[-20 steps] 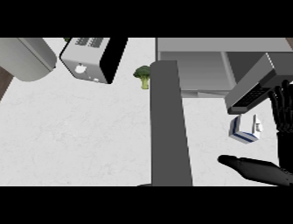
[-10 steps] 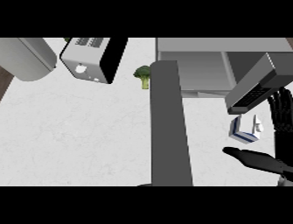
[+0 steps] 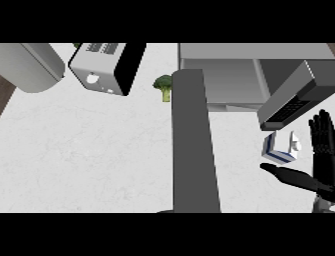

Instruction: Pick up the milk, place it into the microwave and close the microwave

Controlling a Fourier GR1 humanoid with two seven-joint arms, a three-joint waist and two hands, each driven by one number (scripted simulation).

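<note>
Where the white counter [image 3: 89,160] meets its far left corner, a large grey rounded appliance [image 3: 22,65] sits at the top edge, and just to its right stands a toaster [image 3: 107,67], silver with a black side, tilted in the view. Next comes a small piece of broccoli [image 3: 164,86], lying close to the upper end of the long dark grey microwave door [image 3: 193,145], which stands open and runs down the middle of the counter. Right of the door is the microwave [image 3: 251,75], its grey cavity open to view, with a dark control panel [image 3: 299,95] slanting at its right side. Below that panel the milk [image 3: 281,148], a small white and blue carton, rests on the counter outside the microwave. Just beside it, the right hand [image 3: 331,170] is released, fingers straight and thumb spread toward the carton, not touching it.
</note>
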